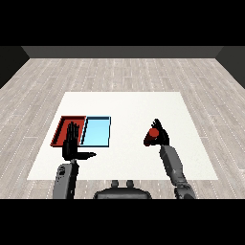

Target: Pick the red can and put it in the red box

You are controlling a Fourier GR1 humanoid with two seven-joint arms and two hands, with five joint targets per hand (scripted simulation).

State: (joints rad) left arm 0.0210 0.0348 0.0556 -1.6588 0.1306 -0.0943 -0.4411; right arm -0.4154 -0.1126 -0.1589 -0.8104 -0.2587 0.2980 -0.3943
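Head view. A white table [124, 103] is shown with a red tray [61, 129] and a blue tray [98, 131] set side by side on its left portion, edges touching.

The can [153, 134] is located on the right portion of the table, well apart from both trays. It is enclosed by the right hand [160, 135], whose fingers [156, 124] are curled round it, so that only its red top and part of its side are exposed. The can's long axis appears tilted, the top leaning away from the trays; whether its base is touching the table or lifted off it cannot be determined.

The left hand [72, 143] is held over the near edge of the red tray. Its fingers are straight and pointed away from the robot, the thumb is spread toward the blue tray, and nothing is held.

Controlling relation: the red tray lies to the left of the can, beyond the blue tray. The can is judged to be grasped, with transport not yet done. The coming move is expected to require a leftward carry across the blue tray. The left hand, though nearer the red tray, partly overlaps it in this view and may obstruct placement.
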